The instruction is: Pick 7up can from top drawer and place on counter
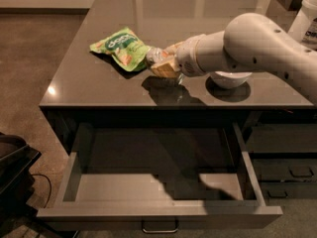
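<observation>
The 7up can (155, 56) is small and silvery, on its side in my gripper (163, 63) just above the counter (94, 86). It sits right beside the green snack bag. The gripper's tan fingers (167, 68) are opening around the can. A shadow lies on the counter under it. My white arm reaches in from the right across the counter. The top drawer (124, 187) is pulled wide open below the counter edge. Its flat grey floor is bare and its bar handle (159, 228) shows at the front.
A green crinkled snack bag (121, 46) lies on the counter left of the can. A white bowl (229, 78) sits under my arm. Smaller dark drawers (290, 170) are at the right, a white container (307, 14) at the top right, a dark object (12, 165) at the lower left.
</observation>
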### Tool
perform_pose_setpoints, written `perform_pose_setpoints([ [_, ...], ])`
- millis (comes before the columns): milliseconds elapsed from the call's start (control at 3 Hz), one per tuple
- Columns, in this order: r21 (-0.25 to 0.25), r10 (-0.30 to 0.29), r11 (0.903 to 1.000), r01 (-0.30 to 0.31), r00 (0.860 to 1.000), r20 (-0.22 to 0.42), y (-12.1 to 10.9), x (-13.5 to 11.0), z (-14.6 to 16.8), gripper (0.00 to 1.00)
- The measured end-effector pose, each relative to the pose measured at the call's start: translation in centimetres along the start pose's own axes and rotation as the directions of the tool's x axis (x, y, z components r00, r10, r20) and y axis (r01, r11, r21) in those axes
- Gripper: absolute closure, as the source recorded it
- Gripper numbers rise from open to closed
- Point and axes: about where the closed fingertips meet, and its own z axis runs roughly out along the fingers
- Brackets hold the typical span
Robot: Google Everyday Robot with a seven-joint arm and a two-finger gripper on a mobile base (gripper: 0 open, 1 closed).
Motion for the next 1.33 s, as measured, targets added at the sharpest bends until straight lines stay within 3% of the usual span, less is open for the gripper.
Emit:
perform_pose_setpoints([
  [1000,0.000,0.000,1.0000,0.000,1.000,0.000,0.01,0.00,-0.02,0.12],
  [1333,0.000,0.000,1.0000,0.000,1.000,0.000,0.01,0.00,-0.02,0.00],
])
